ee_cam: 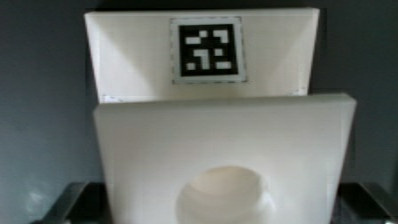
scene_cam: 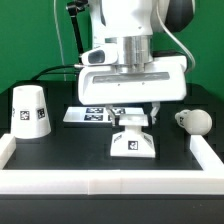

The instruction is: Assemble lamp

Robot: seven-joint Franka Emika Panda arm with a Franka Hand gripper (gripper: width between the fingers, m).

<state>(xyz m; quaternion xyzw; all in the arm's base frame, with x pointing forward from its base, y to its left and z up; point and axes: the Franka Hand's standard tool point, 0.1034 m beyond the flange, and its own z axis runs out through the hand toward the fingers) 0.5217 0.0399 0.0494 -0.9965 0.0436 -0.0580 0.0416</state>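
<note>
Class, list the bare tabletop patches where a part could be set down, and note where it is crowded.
Free: table between shade and base; strip between base and front wall. Crowded: centre, where the arm hangs over the base by the marker board; tighter toward the bulb.

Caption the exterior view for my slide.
Hand at the lamp base; shade on the exterior view's left, bulb on its right.
</note>
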